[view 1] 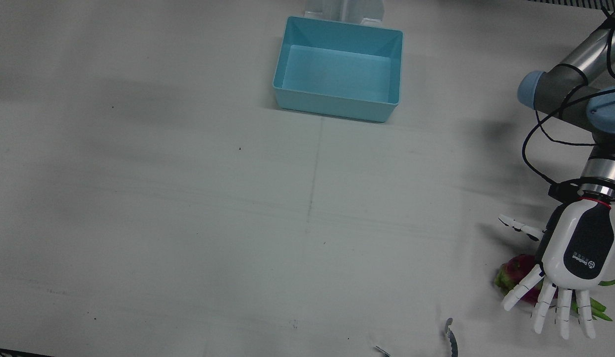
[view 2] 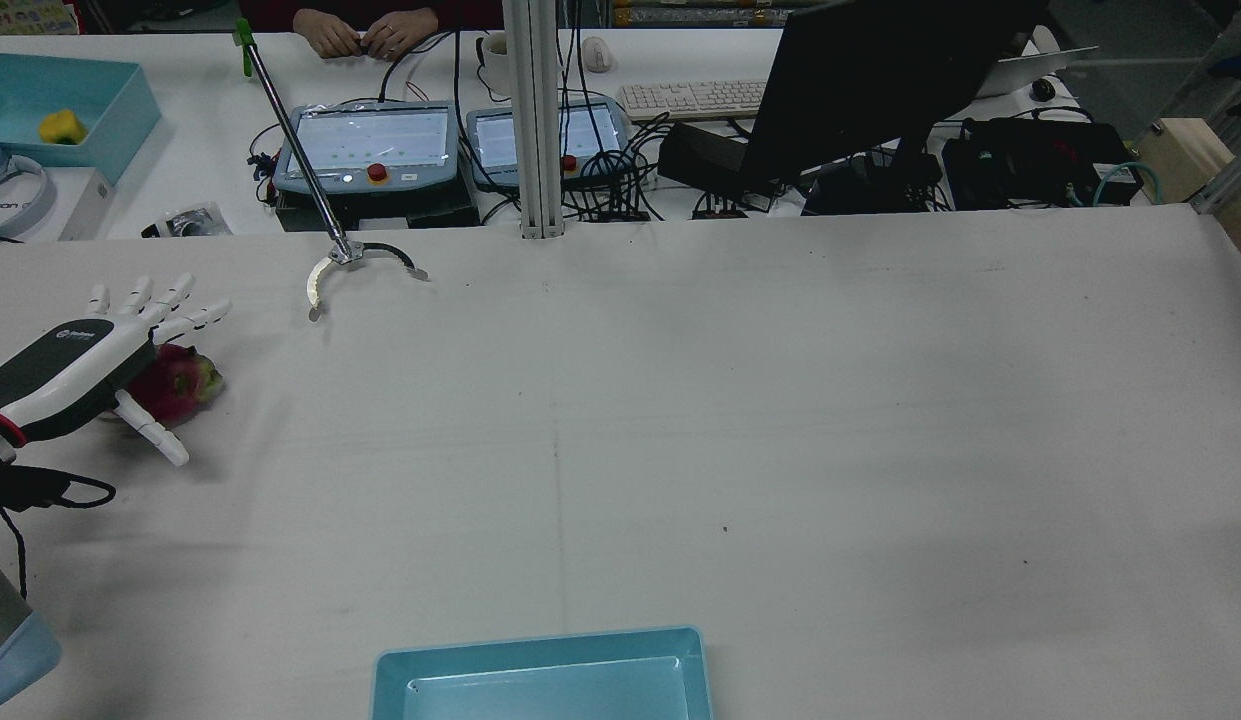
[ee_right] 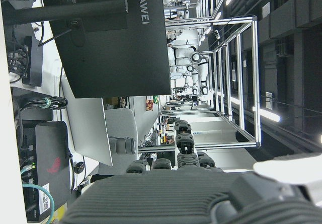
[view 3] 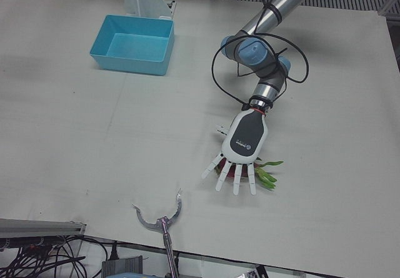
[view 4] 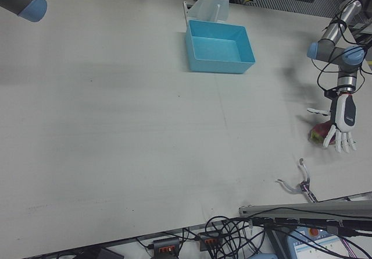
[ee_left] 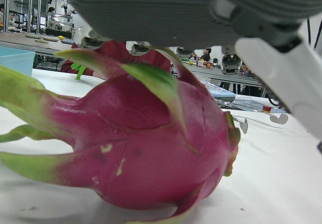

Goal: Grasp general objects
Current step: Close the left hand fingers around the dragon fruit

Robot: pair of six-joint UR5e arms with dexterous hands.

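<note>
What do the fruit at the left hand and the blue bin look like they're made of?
The dragon fruit looks real or a close replica: waxy magenta skin with scuffs and green scales. The blue bin seems to be molded plastic, smooth and slightly glossy. The left hand is open around the fruit.

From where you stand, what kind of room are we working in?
Most likely a robotics lab: teach pendants and a monitor sit on the operators' desk, and a left hand is open around a dragon fruit.
</note>
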